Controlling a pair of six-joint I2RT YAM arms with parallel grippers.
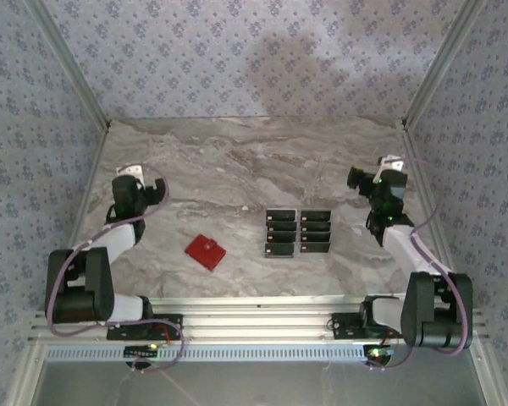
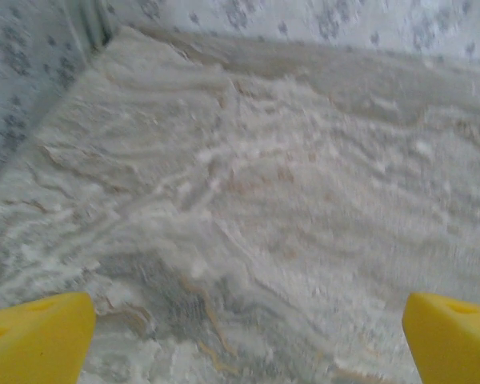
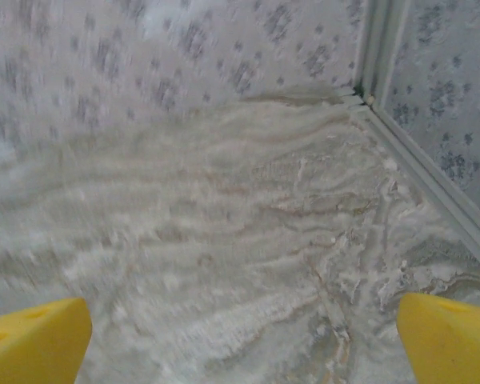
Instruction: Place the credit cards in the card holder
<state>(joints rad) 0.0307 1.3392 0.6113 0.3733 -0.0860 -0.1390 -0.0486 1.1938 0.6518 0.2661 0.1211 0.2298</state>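
Fingers first: left fingers (image 2: 36,340) spread wide and empty, over bare tabletop (image 1: 237,161) by the left edge. Right fingers (image 3: 32,340) are just as wide and empty, near the far right corner. Both arms are well away from the task things.

The credit cards (image 1: 315,238) lie flat in two neat columns, right of centre and toward the near edge. Rows are almost touching. The card holder (image 1: 205,251) lies flat left of the cards, apart from them, toward the near edge and turned cornerwise. It looks closed from above.

Step in hand, my read: nothing started, first reach pending. The right arm is nearer the cards and the left is nearer the holder. The holder likely needs opening and pinning with the left fingers before any card goes in.

Take an end card of a column, not a middle one, so neighbours don't shift. Come in low and get a fingertip under one edge. A straight top-down pinch will probably skid.

Materials:
- Cards: thin, stiff, dark rectangles, each with a paler stripe. Little edge to grab.
- Holder: red, flat, squarish, slightly bigger than a card.
- Tabletop: marble pattern, hard-looking and flat, so things may slide.
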